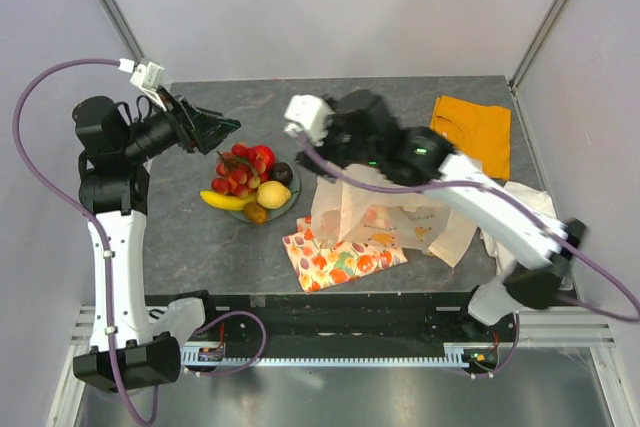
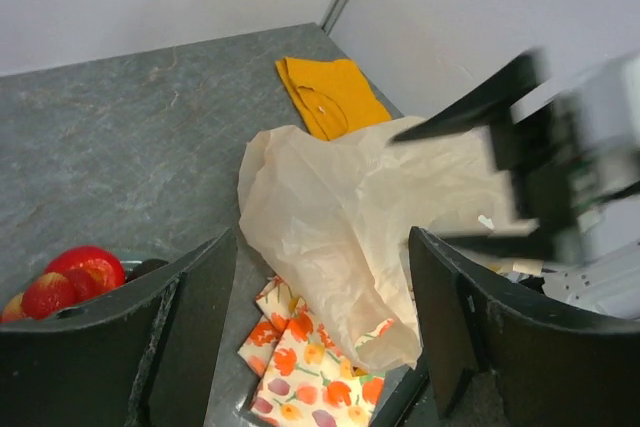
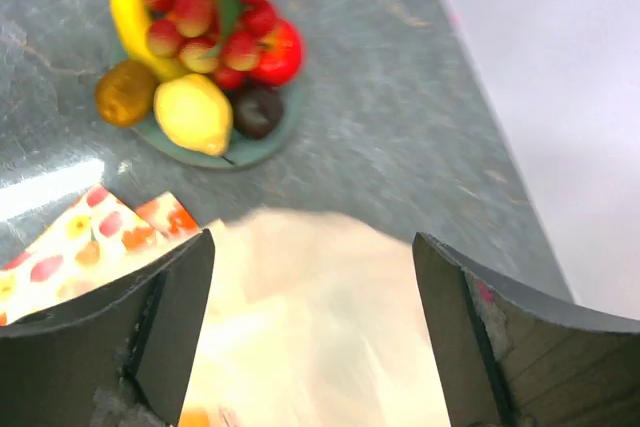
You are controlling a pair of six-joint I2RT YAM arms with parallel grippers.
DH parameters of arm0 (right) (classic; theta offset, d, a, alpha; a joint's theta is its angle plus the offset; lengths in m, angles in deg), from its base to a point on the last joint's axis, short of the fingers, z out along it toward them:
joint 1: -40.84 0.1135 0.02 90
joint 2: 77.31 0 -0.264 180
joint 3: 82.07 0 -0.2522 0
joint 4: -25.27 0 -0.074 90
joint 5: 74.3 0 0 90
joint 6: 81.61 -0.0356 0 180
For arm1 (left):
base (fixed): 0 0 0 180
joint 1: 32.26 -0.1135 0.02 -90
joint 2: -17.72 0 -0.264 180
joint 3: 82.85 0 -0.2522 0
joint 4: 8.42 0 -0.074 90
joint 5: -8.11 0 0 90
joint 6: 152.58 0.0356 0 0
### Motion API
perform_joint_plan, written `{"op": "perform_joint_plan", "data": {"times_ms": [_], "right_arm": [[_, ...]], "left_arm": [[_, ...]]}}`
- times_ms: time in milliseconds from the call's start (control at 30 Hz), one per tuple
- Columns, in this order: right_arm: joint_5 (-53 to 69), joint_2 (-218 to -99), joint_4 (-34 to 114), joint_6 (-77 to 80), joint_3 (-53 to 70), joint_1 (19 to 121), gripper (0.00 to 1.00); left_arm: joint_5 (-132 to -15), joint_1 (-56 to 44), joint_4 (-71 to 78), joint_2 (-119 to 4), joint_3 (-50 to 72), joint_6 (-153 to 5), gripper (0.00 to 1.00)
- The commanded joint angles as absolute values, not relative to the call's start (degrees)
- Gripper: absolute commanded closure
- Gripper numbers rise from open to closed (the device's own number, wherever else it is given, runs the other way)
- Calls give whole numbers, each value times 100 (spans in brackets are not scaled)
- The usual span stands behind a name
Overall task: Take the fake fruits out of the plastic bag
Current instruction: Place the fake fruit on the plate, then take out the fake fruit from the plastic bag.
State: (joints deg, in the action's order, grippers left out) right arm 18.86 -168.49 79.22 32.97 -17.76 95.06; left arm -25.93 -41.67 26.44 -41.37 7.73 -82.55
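On the dark grey stone-patterned counter [image 1: 260, 97], the small glossy fake fruits [image 1: 248, 183] sit heaped on a round pale-green plate [image 3: 250, 152] left of centre. Among them are a curved yellow banana [image 1: 222, 201], a yellow lemon [image 1: 273, 194], a red apple [image 1: 262, 157], a red grape bunch [image 1: 234, 177] and two darker pieces I cannot name with confidence.

The thin translucent cream plastic bag [image 1: 385, 215] lies slack and crumpled to the right of the plate, partly over a flat cloth printed with red-orange fruits [image 1: 340, 259]. I see no bulge and no fruit through its film, only its printed motifs, though my cameras do not show all of its inside.

My right end effector [image 3: 310, 247] hangs well above the bag with its fingers spread wide. The bag beneath is blurred, and no finger touches it. My left end effector [image 2: 322, 247] hovers beside the plate, fingers likewise spread and holding nothing.

A folded orange cloth [image 1: 475, 132] and a rumpled white cloth [image 1: 530, 209] lie at the far right, apart from the work.

My reading is that the emptying is finished or all but finished. What remains is to confirm that nothing hides in the bag's folds.
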Motion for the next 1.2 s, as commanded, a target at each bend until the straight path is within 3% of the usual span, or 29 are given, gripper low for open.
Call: {"op": "perform_joint_plan", "data": {"times_ms": [0,100,167,300,533,567,800,867,933,967,1000,1167], "right_arm": [[1115,-15652,9024,3474,-1033,9182,20],[824,-15132,9596,3651,-488,9042,33],[692,-14982,9922,3634,-127,8910,38],[210,-15096,10152,3283,339,8313,43],[111,-15157,9994,3203,1200,7653,39],[155,-15219,9968,3230,1218,7635,38],[717,-15850,9476,3222,1307,7504,38],[920,-16062,9231,3020,1228,7232,38],[1060,-16379,9081,2756,1062,6864,38],[1174,-16466,8976,2694,991,6740,38],[1192,-16607,8914,2633,912,6608,39],[1176,-16591,8632,2667,560,6325,37]], "left_arm": [[-2268,-3913,3177,-4115,1088,-7448,23],[-2727,-2466,4644,-4405,877,-5806,23],[-2766,-1753,4866,-4424,1165,-5320,23],[-3922,-899,5218,-4599,1509,-4502,23],[-4523,587,4850,-5021,1624,-4229,18],[-4611,867,4823,-5161,1598,-4193,10],[-5401,1827,4314,-5881,1747,-4123,10],[-5412,1898,4112,-6075,1703,-4193,18],[-5403,1898,3910,-6330,1633,-4333,33],[-5412,1890,3848,-6409,1572,-4334,45],[-5542,1881,3873,-6515,1502,-4325,97],[-5360,1118,3795,-6577,1124,-4728,98]]}}
